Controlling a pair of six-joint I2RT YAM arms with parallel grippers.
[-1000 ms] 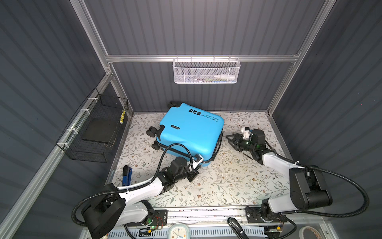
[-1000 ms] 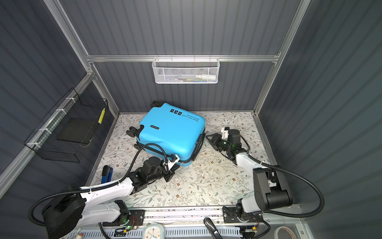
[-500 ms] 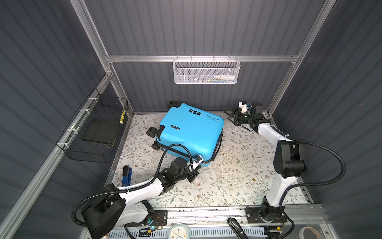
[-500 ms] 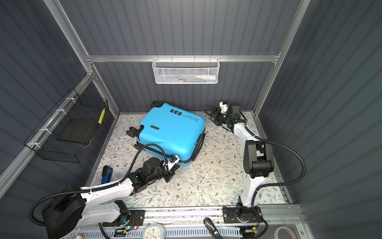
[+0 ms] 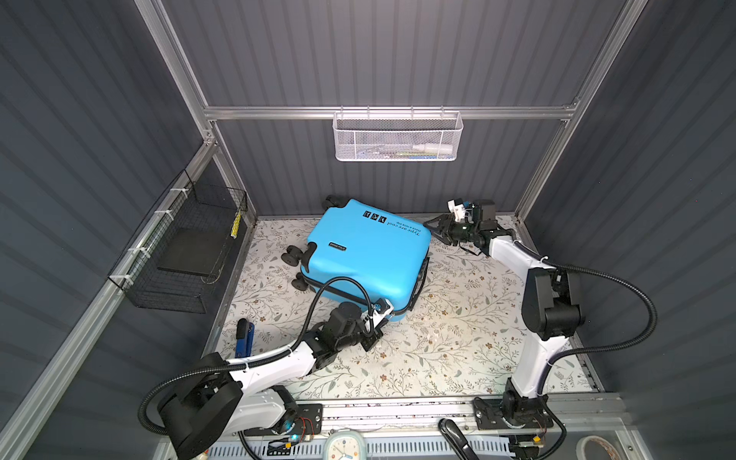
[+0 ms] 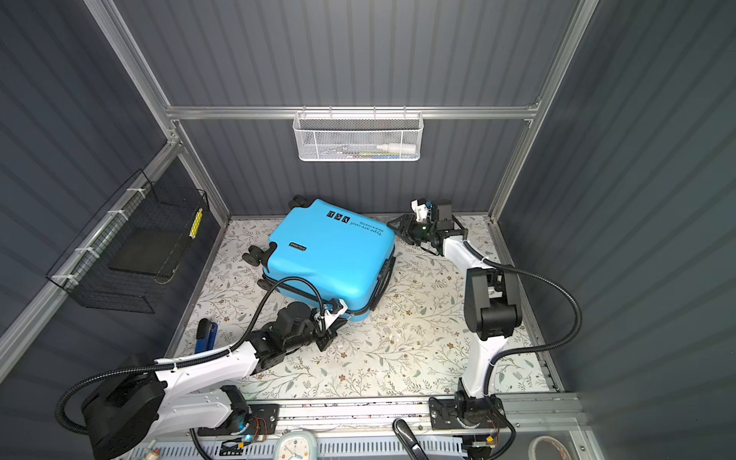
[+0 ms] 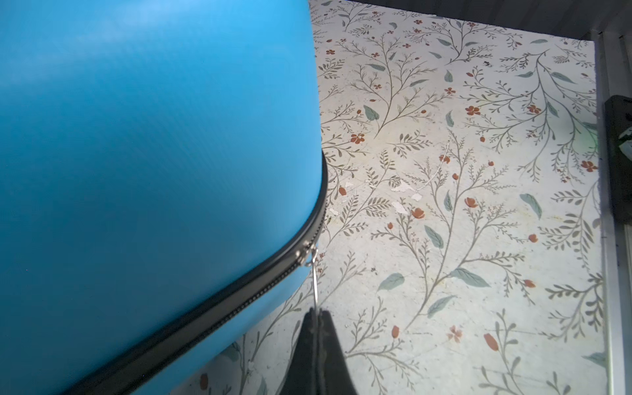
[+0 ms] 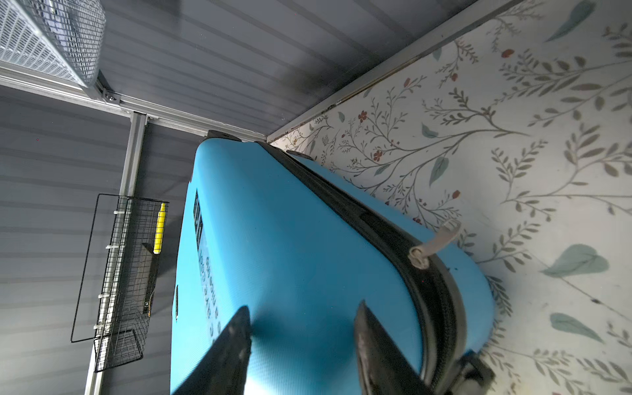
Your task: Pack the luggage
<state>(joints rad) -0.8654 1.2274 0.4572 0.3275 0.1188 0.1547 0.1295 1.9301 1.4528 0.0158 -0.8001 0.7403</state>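
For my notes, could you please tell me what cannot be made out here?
Inside luggage: closed in every view.
White basket contents: too small behind mesh in both top views.
Right gripper touching luggage or not: unclear, right wrist view.
Zipper pull end: hidden between left gripper's fingers, left wrist view.

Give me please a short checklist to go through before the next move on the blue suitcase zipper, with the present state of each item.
1. Grip: the left tool is shut on the metal zipper pull: ok.
2. Brace: the right tool is open at the far right corner of the luggage: ok.
3. The right tool touches the shell: cannot tell.
4. The grey second pull is free, nothing holds it: ok.
5. The luggage is open for packing: not ok, its two halves lie together.
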